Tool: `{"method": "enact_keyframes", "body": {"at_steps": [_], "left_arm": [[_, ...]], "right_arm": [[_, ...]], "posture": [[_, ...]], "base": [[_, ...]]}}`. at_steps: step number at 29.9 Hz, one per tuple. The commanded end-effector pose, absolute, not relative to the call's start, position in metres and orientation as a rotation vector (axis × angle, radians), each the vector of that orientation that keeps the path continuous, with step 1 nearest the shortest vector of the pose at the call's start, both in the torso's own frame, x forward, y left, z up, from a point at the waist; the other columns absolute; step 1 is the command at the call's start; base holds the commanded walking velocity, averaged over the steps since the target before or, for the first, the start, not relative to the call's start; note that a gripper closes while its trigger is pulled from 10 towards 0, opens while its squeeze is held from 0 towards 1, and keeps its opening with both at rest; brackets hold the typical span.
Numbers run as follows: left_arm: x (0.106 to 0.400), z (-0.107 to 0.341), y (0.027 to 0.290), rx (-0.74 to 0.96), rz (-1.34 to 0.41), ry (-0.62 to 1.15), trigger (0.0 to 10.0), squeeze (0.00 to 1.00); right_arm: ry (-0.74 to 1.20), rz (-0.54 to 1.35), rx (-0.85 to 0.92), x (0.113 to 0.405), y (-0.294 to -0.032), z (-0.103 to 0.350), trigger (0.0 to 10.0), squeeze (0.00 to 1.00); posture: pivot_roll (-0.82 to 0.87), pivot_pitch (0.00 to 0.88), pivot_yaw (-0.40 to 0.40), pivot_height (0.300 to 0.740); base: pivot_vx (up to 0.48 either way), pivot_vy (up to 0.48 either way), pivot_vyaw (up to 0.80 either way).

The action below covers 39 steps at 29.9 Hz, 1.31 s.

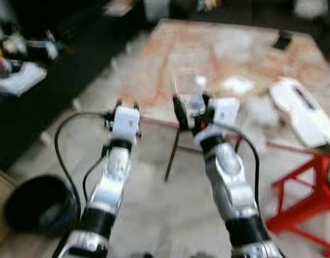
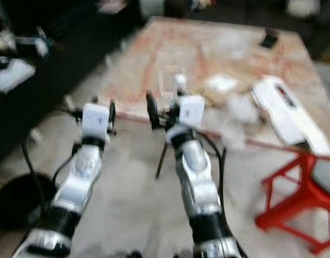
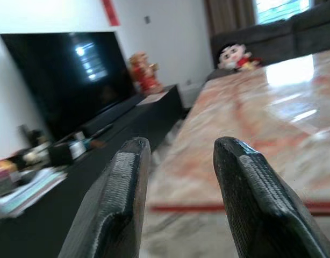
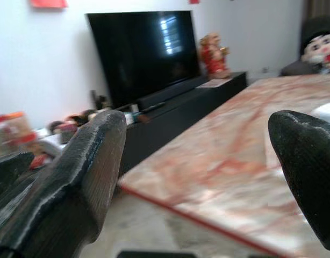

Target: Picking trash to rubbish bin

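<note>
Head views are blurred, so read details loosely. Nearest you, a black bin (image 1: pixel 40 207) sits on the floor by your left arm, partly cut off in the right eye view. Your left gripper (image 3: pixel 178 177) hangs short of the marble table (image 1: pixel 245 48) edge, fingers spread with nothing between them. Your right gripper (image 4: pixel 200 161) is at the table's near edge, fingers wide apart and empty. Just beyond it stands what looks like a clear plastic bottle (image 1: pixel 187 86), probably the trash; too smeared to be sure. Farther on lie white scraps (image 1: pixel 238 85) and a long white object (image 1: pixel 305 113). A red stool (image 1: pixel 310 201) is cut off on the right. At the far left is a TV (image 4: pixel 146 51) on a black cabinet (image 3: pixel 100 129).
</note>
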<state>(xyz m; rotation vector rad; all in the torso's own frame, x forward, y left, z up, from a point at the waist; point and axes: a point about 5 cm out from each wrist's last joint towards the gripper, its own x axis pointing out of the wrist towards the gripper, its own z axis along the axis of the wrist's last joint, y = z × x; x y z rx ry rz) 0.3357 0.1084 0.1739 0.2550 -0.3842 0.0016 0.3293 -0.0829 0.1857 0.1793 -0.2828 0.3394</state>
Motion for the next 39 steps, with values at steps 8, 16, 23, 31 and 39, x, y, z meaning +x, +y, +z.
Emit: {"method": "enact_keyframes", "body": {"at_steps": [8,16,23,31,39], "left_arm": [[0.3372,0.1753,0.1064,0.250,-0.004,-0.380,10.0,0.00],[0.3383,0.1657,0.1056,0.217,-0.005,-0.326,10.0,0.00],[0.3383,0.1676,0.1034,0.188,-0.015,-0.328,10.0,0.00],[0.3386,0.1715,0.1024,0.185,-0.021,-0.348,10.0,0.00],[0.3377,0.1748,0.1029,0.184,-0.030,-0.370,10.0,0.00]], "right_arm": [[-0.263,0.316,0.213,0.3316,-0.0854,0.1859,10.0,0.00],[-0.250,0.301,0.218,0.3327,-0.0874,0.1844,10.0,0.00],[-0.241,0.302,0.218,0.3342,-0.0859,0.1841,10.0,0.00],[-0.246,0.298,0.215,0.3353,-0.0855,0.1862,10.0,0.00],[-0.274,0.281,0.217,0.3344,-0.0862,0.1876,10.0,0.00]], "posture": [[-0.16,0.146,0.006,0.740],[-0.16,0.150,0.004,0.740],[-0.16,0.144,0.005,0.740],[-0.16,0.137,0.007,0.740],[-0.16,0.118,0.012,0.740]], "base": [[0.196,0.390,0.00],[0.102,0.063,-0.20],[0.000,0.000,-0.34],[0.000,0.000,-0.80],[0.125,0.000,-0.10]]}}
